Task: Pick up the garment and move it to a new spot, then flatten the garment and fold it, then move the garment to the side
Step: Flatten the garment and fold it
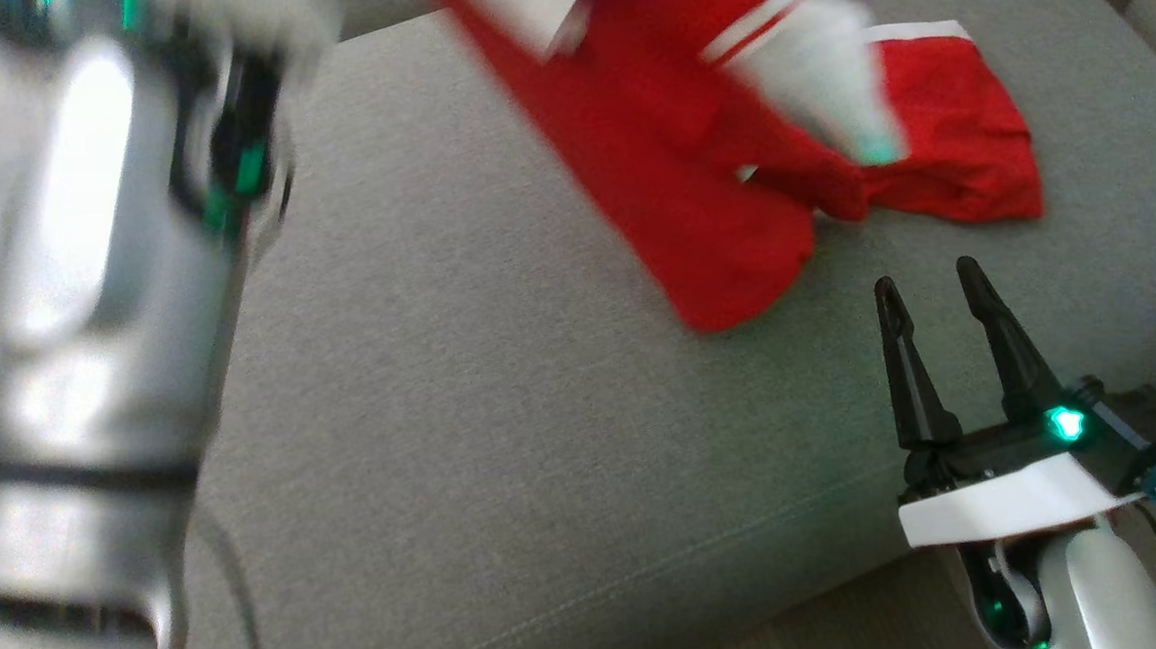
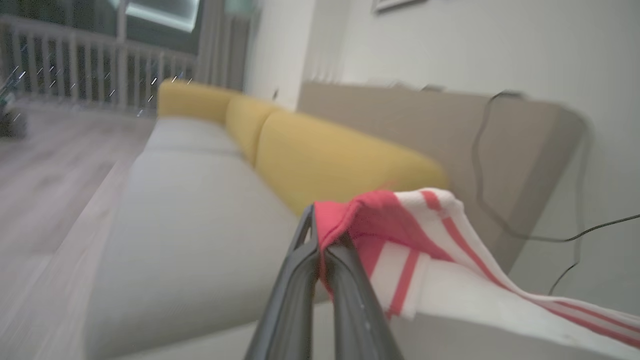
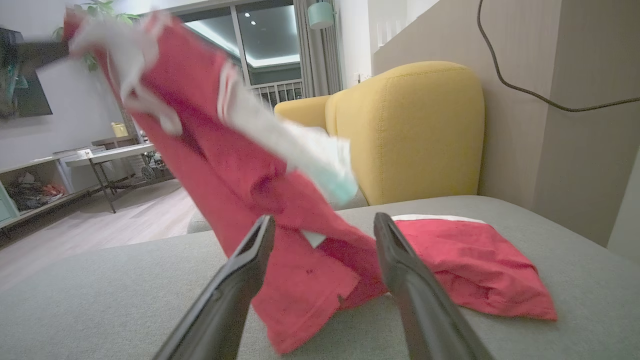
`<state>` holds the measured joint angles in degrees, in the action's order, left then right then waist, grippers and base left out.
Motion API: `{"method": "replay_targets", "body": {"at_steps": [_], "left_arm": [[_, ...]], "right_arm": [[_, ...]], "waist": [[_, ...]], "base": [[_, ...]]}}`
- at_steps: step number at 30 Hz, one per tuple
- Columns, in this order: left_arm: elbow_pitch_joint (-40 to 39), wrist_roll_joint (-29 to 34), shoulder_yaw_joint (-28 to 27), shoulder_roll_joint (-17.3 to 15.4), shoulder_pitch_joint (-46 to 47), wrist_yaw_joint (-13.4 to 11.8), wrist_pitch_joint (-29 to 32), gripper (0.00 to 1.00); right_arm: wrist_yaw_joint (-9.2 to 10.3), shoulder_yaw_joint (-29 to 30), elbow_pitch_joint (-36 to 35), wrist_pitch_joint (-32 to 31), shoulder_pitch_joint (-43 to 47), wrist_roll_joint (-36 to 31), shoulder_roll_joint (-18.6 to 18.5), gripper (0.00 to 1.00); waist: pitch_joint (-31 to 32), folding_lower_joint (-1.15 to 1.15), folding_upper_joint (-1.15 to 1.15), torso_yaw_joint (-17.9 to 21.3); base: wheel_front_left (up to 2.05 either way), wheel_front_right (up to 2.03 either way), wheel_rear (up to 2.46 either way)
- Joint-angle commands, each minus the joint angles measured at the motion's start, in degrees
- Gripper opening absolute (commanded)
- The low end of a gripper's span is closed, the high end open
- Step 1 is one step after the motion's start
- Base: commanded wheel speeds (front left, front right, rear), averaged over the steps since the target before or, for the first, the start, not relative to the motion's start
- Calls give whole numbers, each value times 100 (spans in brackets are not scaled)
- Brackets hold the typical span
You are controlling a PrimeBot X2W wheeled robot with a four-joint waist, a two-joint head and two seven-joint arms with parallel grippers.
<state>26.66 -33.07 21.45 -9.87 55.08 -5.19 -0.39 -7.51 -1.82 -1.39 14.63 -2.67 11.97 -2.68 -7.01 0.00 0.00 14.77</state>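
— What is seen at the left?
— The left arm (image 1: 98,287) is seen there, blurred, above the grey sofa seat (image 1: 505,445). The jaws of the left gripper (image 2: 322,235) are pressed together on a red-and-white edge of the garment (image 1: 669,184).
— Where is the garment found?
— It is held up toward the far middle. Its lower end and a right-hand fold are laid on the seat, in front of the yellow back cushions (image 3: 410,130).
— And at the right?
— The right gripper (image 1: 927,278) is seen near, just short of the cloth. Its jaws are spread wide and nothing is gripped.
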Motion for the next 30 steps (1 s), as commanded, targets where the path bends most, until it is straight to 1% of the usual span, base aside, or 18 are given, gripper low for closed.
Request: {"method": "replay_targets", "body": {"at_steps": [1, 5, 8, 12, 14, 16, 17, 18, 19, 20, 23, 27, 29, 30], "left_arm": [[-112, -66, -256, -296, -139, -70, -8, 0], [163, -580, -854, -579, -1537, -339, -149, 0], [411, -912, -1281, -706, -2334, -397, -398, 0], [581, -1249, -1671, -737, -3043, -356, -683, 0], [605, -1357, -1763, -722, -3283, -264, -791, 0], [595, -1364, -1740, -731, -3451, -131, -875, 0], [575, -1341, -1702, -739, -3505, -56, -916, 11], [549, -1325, -1664, -737, -3544, 25, -956, 81], [527, -1299, -1624, -734, -3572, 102, -1007, 100], [505, -1274, -1607, -724, -3582, 149, -1078, 100], [363, -1099, -1589, -690, -3559, 176, -1300, 100], [-127, -710, -1658, -567, -3672, 13, -1441, 100], [-565, -472, -1754, -402, -3855, -95, -1455, 100], [-841, -367, -1825, -268, -3985, -110, -1456, 100]], "right_arm": [[2, -109, -208, 37, -45, -60, -20, 100], [2, -91, -202, 37, 15, -130, -20, 100], [2, -105, -191, 37, 46, -193, -20, 100], [2, -97, -171, 37, 65, -264, -20, 100], [2, -110, -129, 37, 66, -312, -20, 100], [2, -156, -37, 37, 66, -362, -20, 100], [2, -197, 53, 37, 66, -392, -20, 100], [2, -241, 109, 37, 38, -419, -20, 100], [2, -285, 166, 37, 8, -450, -20, 100], [2, -333, 239, 37, -21, -479, -20, 100], [2, -383, 368, 37, -144, -542, -20, 100], [2, -335, 414, 37, -257, -599, -20, 100], [2, -311, 395, 37, -290, -612, -20, 100], [2, -306, 385, 37, -297, -616, -20, 100]], "waist": [[3, 0, 0, -85], [-32, 0, 0, -261], [-51, 0, 0, -346], [-67, 0, 0, -437], [-95, 0, 0, -496], [-117, 0, 0, -570], [-129, 0, 0, -610], [-144, 0, 0, -650], [-158, 0, 0, -690], [-173, 0, 0, -728], [-231, 0, 0, -843], [-347, 0, 0, -968], [-408, 0, 0, -1012], [-432, 0, 0, -1028]], "base": [[0, 0, 0], [0, 0, 0], [0, 0, 0], [0, 0, 0], [0, 0, 0], [0, 0, 0], [0, 0, 0], [0, 0, 0], [0, 0, 0], [0, 0, 0], [0, 0, 0], [0, 0, 0], [0, 0, 0], [0, 0, 0]]}}
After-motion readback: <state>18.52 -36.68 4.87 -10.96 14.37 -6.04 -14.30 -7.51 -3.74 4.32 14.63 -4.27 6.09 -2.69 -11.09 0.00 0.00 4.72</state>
